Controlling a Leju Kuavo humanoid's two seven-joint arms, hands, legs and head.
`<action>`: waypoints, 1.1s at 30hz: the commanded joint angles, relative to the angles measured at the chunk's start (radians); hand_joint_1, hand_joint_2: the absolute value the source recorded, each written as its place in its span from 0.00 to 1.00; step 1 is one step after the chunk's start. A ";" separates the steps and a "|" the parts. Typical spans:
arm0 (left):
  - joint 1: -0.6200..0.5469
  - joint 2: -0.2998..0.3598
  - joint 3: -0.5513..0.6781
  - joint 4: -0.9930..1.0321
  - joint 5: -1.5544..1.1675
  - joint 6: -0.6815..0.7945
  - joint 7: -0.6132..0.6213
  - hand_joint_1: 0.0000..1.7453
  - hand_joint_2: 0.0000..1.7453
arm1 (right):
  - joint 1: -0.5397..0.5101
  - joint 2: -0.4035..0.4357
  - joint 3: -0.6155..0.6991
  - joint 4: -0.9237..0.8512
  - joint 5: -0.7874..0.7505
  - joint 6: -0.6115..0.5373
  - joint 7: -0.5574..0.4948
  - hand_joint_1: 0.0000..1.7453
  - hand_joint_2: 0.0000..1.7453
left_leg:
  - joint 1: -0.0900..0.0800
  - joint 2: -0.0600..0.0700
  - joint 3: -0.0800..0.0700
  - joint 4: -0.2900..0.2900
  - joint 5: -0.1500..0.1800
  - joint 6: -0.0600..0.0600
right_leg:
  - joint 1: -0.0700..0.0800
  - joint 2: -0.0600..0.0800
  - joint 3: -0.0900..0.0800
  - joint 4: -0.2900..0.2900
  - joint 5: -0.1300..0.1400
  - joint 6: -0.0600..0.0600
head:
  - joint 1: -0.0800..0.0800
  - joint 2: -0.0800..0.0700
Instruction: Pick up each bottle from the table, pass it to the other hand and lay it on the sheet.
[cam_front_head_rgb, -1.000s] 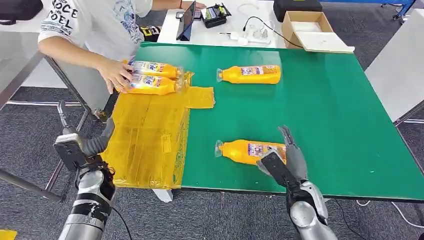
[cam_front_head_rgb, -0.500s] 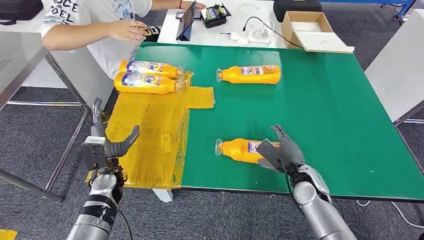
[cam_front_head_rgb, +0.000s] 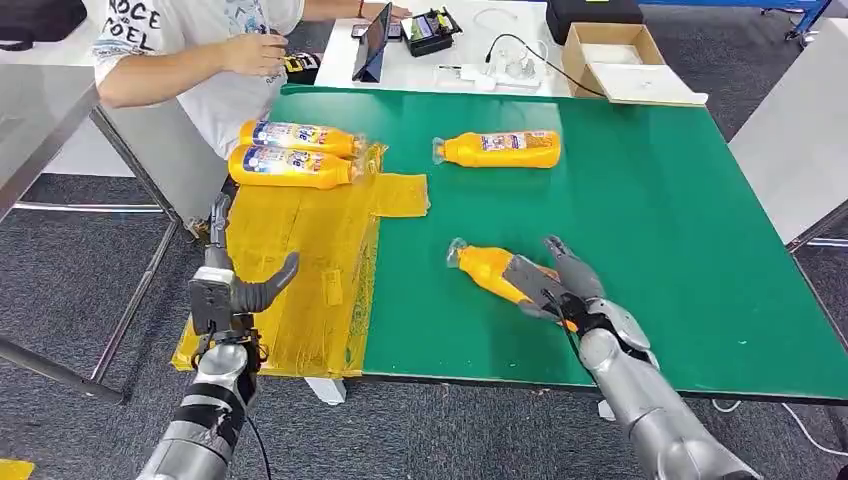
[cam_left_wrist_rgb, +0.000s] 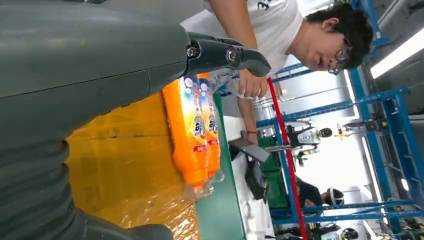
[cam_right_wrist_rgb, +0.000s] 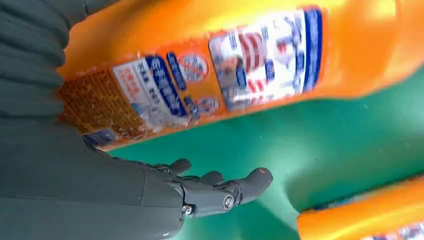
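Right hand (cam_front_head_rgb: 556, 290) open at an orange bottle (cam_front_head_rgb: 490, 272), low and centre-right in frame on the green table (cam_front_head_rgb: 680, 220). Long axis diagonal, clear cap toward upper left, base toward lower right. Left hand (cam_front_head_rgb: 228, 290) at lower left, holding nothing, fingers spread above the yellow sheet (cam_front_head_rgb: 300, 250).

table (cam_front_head_rgb: 680, 210): green top
sheet (cam_front_head_rgb: 300, 270): yellow, see-thru, shiny; at table's left edge
bottles on sheet (cam_front_head_rgb: 295, 153): orange, blue/white/red labels; table's far-left corner
bottle far (cam_front_head_rgb: 498, 148): orange, blue/white label, clear cap end; mid table, far side
bottle near (cam_front_head_rgb: 490, 270): orange w/ blue, white, red label; table's near edge
right hand (cam_front_head_rgb: 565, 290): grey cover, dark fingers
left hand (cam_front_head_rgb: 228, 285): grey, dark fingers
person's shirt (cam_front_head_rgb: 190, 40): white, dark lettering; past table's far-left corner
box (cam_front_head_rgb: 625, 60): brown cardboard; beyond table's far edge
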 joint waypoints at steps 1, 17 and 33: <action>-0.066 0.009 -0.009 0.132 0.008 -0.006 -0.005 0.00 1.00 | -0.129 0.009 0.103 0.224 -0.010 0.114 -0.021 0.00 1.00 | -0.001 0.001 0.002 -0.001 0.000 0.001 | 0.000 0.000 0.001 0.000 0.000 -0.001 | 0.000 0.000; -0.016 0.010 -0.004 0.105 -0.017 0.004 0.019 0.00 1.00 | -0.097 -0.020 0.236 0.073 0.033 0.103 0.082 0.00 1.00 | -0.001 0.002 0.003 -0.002 0.000 0.002 | 0.000 0.000 0.002 -0.002 0.000 -0.002 | 0.001 0.000; -0.001 0.007 0.018 0.105 -0.040 -0.004 0.034 0.00 1.00 | -0.037 -0.057 0.254 -0.043 0.009 0.094 0.138 0.00 1.00 | -0.001 0.002 0.002 -0.001 0.000 0.002 | 0.000 0.000 0.002 -0.001 0.000 -0.002 | 0.000 0.000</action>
